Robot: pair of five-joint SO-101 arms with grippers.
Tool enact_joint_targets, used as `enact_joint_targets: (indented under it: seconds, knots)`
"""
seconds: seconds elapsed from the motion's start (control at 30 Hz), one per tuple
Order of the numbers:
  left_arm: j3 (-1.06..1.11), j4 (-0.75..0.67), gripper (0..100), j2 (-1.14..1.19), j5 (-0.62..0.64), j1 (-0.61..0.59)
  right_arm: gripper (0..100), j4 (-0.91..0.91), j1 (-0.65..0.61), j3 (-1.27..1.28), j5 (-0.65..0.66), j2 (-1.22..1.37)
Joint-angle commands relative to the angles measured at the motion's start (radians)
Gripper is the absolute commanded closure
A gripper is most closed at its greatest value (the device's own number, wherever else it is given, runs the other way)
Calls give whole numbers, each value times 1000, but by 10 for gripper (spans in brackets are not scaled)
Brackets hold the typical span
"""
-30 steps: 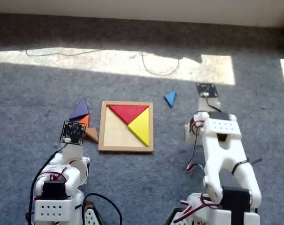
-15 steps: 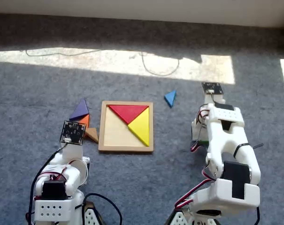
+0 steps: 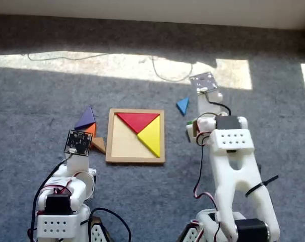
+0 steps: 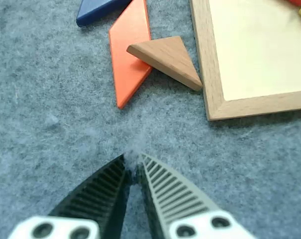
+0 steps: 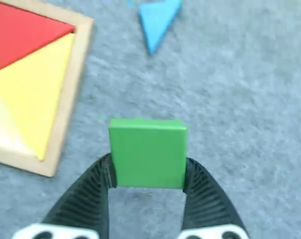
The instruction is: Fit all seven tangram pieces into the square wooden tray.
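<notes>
The square wooden tray [image 3: 110, 151] holds a red triangle [image 3: 137, 121] and a yellow triangle [image 3: 150, 137]. My right gripper [image 5: 148, 170] is shut on a green square [image 5: 148, 152], held above the carpet just right of the tray [image 5: 65, 107]; the green square [image 3: 191, 122] peeks out under that arm. A light blue triangle [image 3: 182, 105] lies beyond it. My left gripper [image 4: 133, 168] is shut on nothing, low over the carpet. Ahead of it lie a brown triangle [image 4: 167, 59], an orange parallelogram [image 4: 130, 55] and a dark blue triangle [image 4: 98, 7].
Grey carpet covers the whole floor. A thin cable [image 3: 165, 75] loops across the sunlit strip beyond the tray. The tray's lower-left half [image 3: 123, 142] is bare wood.
My right arm first swung slightly right, then moved left and farther out toward the tray's right edge, carrying the green square. The left arm has kept still.
</notes>
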Motion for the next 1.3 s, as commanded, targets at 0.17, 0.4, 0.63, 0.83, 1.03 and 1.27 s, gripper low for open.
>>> enact_joint_targets:
  seconds: [0.17, 0.4, 0.63, 0.83, 1.03, 1.27]
  knots:
    - [21, 3, 993, -7, -5, 4, 993, 1, -329, -96, -100, 1]
    - [21, 3, 993, -7, -5, 4, 993, -1, -476, -254, -100, 226]
    - [21, 3, 993, -7, -5, 4, 991, -1, -565, -392, -100, 441]
    - [21, 3, 993, -7, -5, 4, 986, -1, -561, -437, -100, 550]
    - [21, 3, 993, -7, -5, 4, 861, 5, -561, -438, -100, 564]
    - [21, 3, 993, -7, -5, 4, 843, 7, -553, -433, -100, 513]
